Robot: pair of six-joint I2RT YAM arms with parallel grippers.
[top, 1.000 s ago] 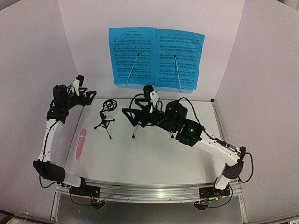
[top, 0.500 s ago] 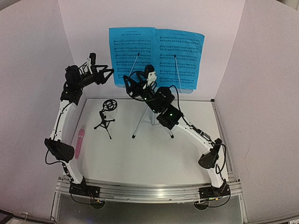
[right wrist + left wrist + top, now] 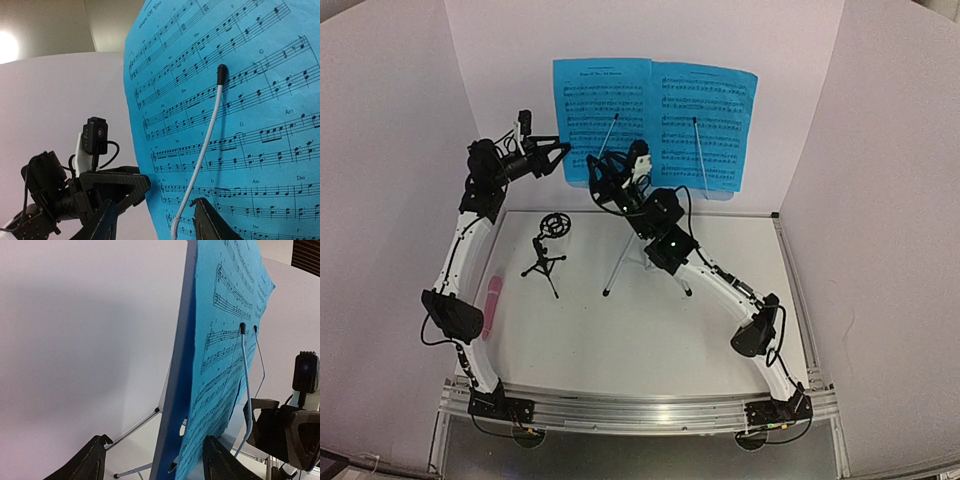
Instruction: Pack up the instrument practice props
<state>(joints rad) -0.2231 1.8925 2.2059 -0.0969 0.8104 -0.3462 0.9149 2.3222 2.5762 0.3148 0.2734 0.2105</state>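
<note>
Two blue sheet-music pages, left (image 3: 605, 115) and right (image 3: 705, 125), rest on the music stand, whose silver tripod (image 3: 618, 268) stands at the back. Each page is held by a thin wire arm (image 3: 205, 155). My left gripper (image 3: 555, 152) is open at the left page's left edge. In the left wrist view the page (image 3: 225, 340) and the stand's plate edge (image 3: 175, 390) lie between its open fingers (image 3: 85, 465). My right gripper (image 3: 605, 170) is open in front of the left page's (image 3: 240, 100) lower left, touching nothing. The black mic stand (image 3: 548, 250) and the pink microphone (image 3: 492, 305) are on the table.
White booth walls (image 3: 400, 150) close in the left, back and right. The back wall stands close behind the music stand. My two grippers are close together at the left page. A metal rail (image 3: 640, 415) runs along the near table edge.
Both arms have risen from low over the table to the left blue page. In the last half second the left gripper edged right towards the page's edge.
</note>
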